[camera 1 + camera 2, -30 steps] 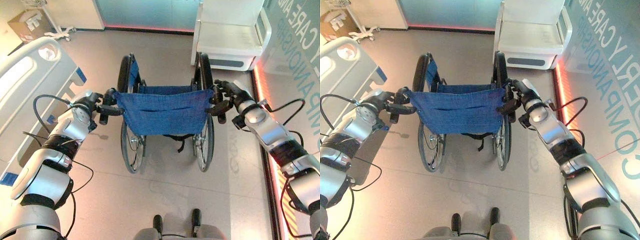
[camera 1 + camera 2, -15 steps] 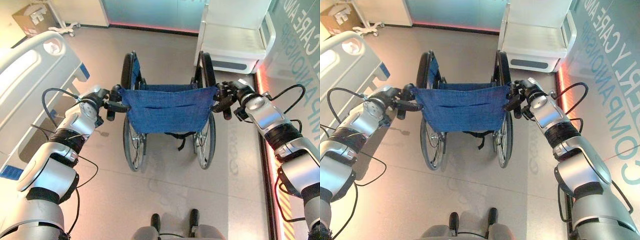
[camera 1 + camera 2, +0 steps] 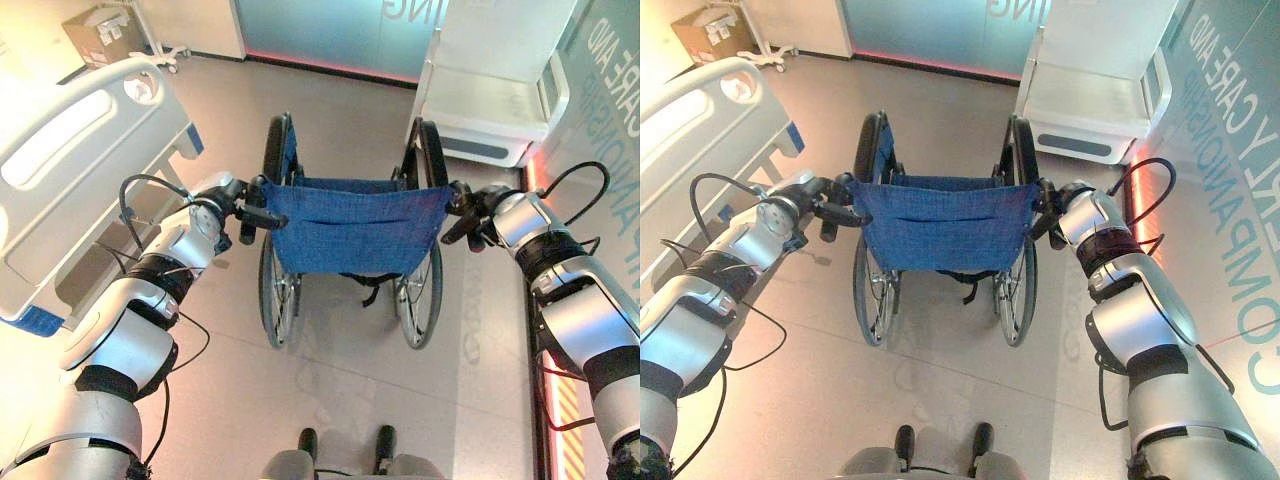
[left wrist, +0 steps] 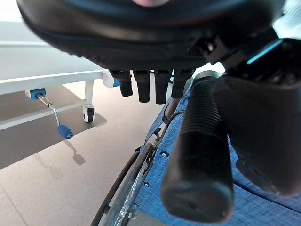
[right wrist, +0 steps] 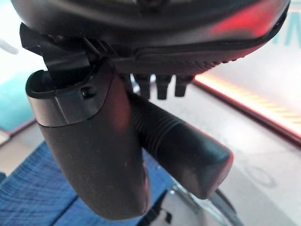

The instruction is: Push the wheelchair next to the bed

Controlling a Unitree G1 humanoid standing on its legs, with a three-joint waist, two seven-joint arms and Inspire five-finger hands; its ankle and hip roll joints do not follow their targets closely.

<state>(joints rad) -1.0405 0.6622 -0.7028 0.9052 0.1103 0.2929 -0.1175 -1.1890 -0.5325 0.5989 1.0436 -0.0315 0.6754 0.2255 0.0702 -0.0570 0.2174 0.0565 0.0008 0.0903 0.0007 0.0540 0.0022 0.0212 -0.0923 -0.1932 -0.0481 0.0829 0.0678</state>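
The left hand (image 3: 228,196) and right hand (image 3: 478,205) are each open at a wheelchair (image 3: 355,225) push handle beside the bed (image 3: 70,170).

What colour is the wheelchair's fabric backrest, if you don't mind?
Blue; the backrest shows best in the left eye view.

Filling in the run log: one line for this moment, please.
left hand: open at black ribbed left push handle | right hand: open at right push handle | blue-backed wheelchair: right of white hospital bed, apart
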